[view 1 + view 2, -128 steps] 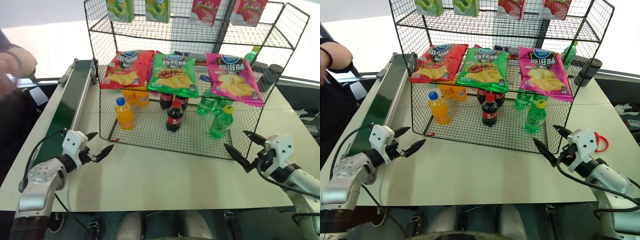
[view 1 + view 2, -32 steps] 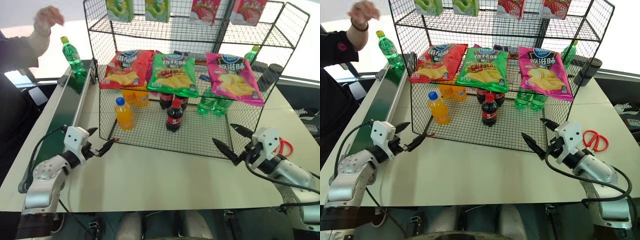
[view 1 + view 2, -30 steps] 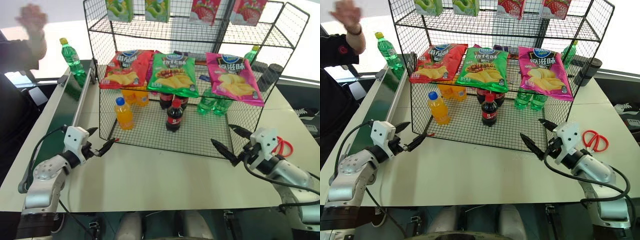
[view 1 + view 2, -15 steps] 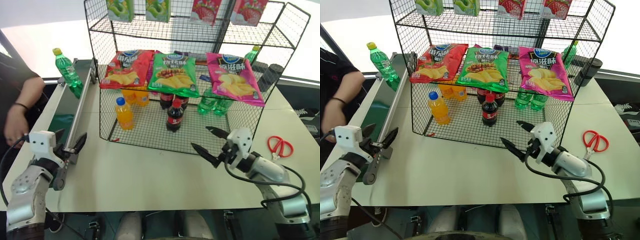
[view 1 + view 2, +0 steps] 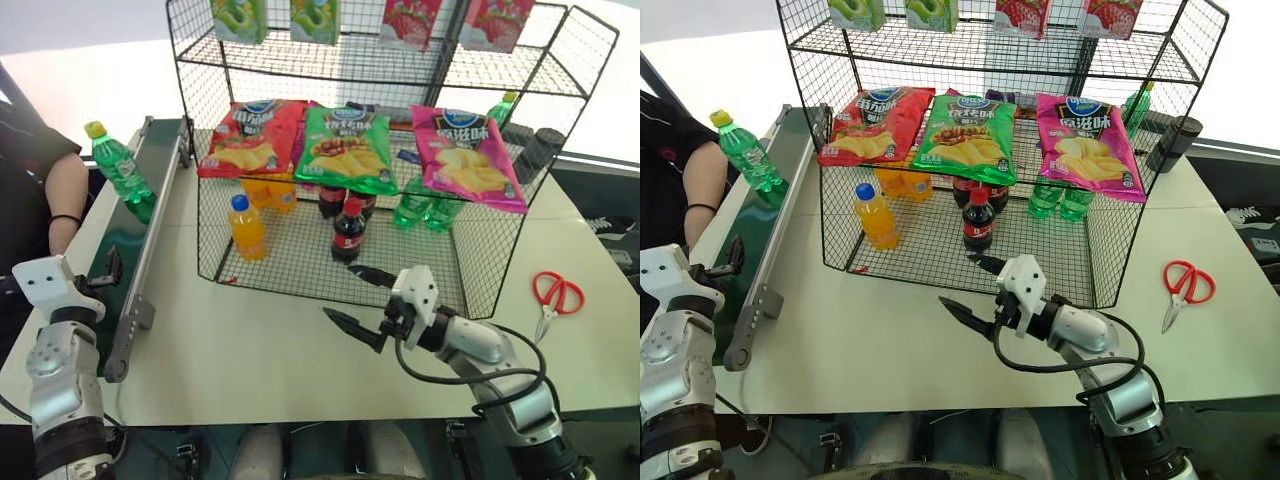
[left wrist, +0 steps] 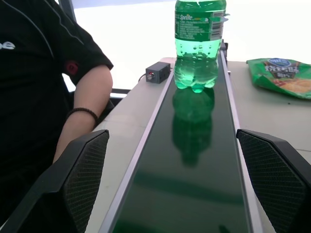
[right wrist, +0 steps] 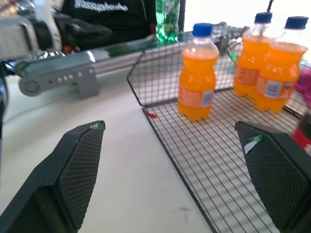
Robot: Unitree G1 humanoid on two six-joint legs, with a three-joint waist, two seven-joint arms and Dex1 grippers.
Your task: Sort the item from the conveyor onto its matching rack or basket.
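Note:
The item, a green soda bottle (image 5: pixel 115 168) with a yellow cap, stands upright on the conveyor (image 5: pixel 128 235), a dark-green belt along the table's left side. My left gripper (image 6: pixel 172 136) hovers open over the belt's near end, pointing along it at the bottle (image 6: pixel 199 43), well short of it. My right gripper (image 5: pixel 340 292) is open above the table, just in front of the black wire rack (image 5: pixel 822 215), near its front middle. It holds nothing.
The rack's lower tier holds orange bottles (image 5: pixel 247 226), cola bottles (image 5: pixel 346 230) and green bottles (image 5: pixel 418 208); chip bags (image 5: pixel 348 148) lie on the tier above. A person's arm (image 5: pixel 65 190) rests beside the conveyor. Red scissors (image 5: pixel 553 293) lie at the right.
The green bottle has travelled along the belt toward me. My left gripper swung left over the conveyor. My right gripper slid left along the rack's front. The person's arm came down.

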